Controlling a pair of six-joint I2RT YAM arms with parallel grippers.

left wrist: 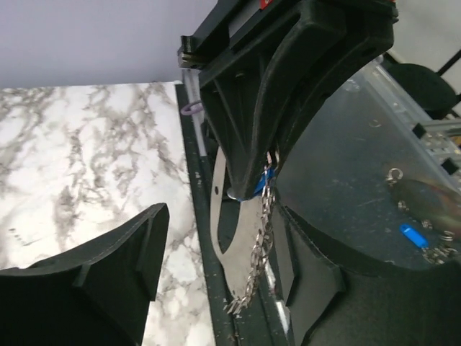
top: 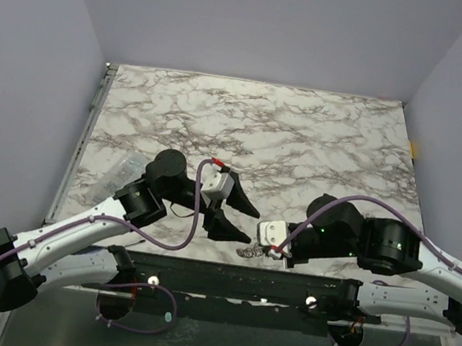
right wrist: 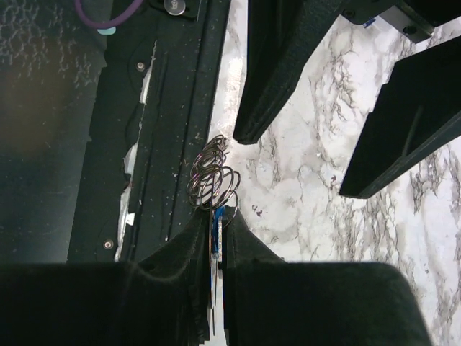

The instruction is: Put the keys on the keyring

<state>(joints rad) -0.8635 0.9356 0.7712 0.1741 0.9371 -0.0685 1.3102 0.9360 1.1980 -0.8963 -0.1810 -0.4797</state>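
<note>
My right gripper (top: 258, 247) (right wrist: 225, 218) is shut on the blue-headed key (right wrist: 219, 222) at the table's near edge. The flat pale grey keyring (left wrist: 225, 234) is pinched in the same grip. A bunch of small silver rings and keys (right wrist: 213, 180) (left wrist: 258, 249) (top: 247, 251) hangs from its tips. The blue head also shows in the left wrist view (left wrist: 265, 184). My left gripper (top: 248, 227) (left wrist: 222, 216) is open, with one finger (left wrist: 101, 281) on each side of the hanging keyring, not touching it. Single silver keys cannot be told apart in the bunch.
A clear plastic packet (top: 121, 167) lies on the marble table (top: 304, 140) at the left, behind the left arm. The black mounting rail (top: 233, 281) runs along the near edge, just below both grippers. Purple walls close in the left, right and back.
</note>
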